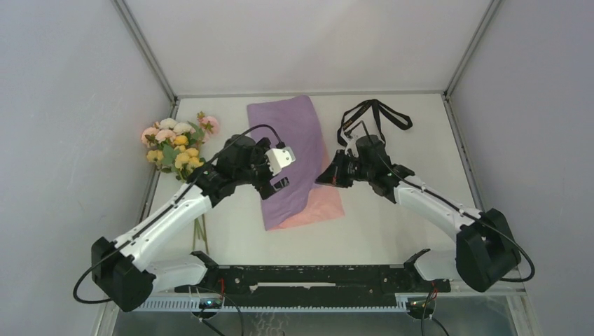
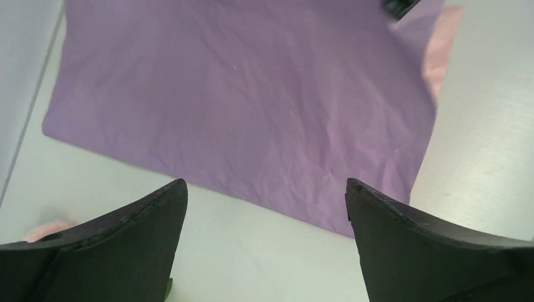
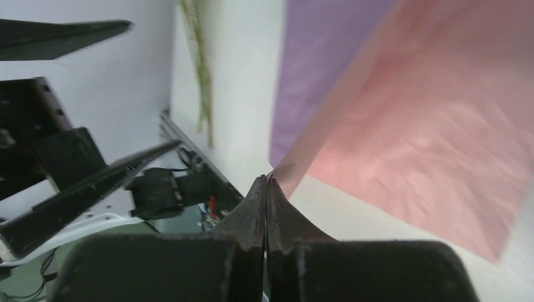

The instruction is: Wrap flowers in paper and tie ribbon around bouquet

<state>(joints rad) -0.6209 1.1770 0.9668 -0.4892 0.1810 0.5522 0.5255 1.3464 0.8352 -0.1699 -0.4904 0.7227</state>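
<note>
Nearest my right wrist camera, the right end effector has its fingers pressed together on what looks like the pink-faced edge of the paper; the sheet narrows right into the tips, so I judge it pinched there. From the overhead view the paper lies lilac face up at the middle of the table, stretching toward 12 o'clock, with a pink flap turned up at its 5 o'clock corner. The left end effector hangs over the sheet's 9 o'clock side, fingers wide apart, gripping nothing.

The flowers lie off the paper at 10 o'clock, stems trailing toward 7. The ribbon sits loose at 1 o'clock, untouched.

I read this as the opening step: positioning or folding the paper before the flowers go on. Next I would need a slow, low pull, since thin paper tears or slips easily, then a left-arm fetch of the flowers.

No container is in view; the paper forms no cone yet and holds nothing.
</note>
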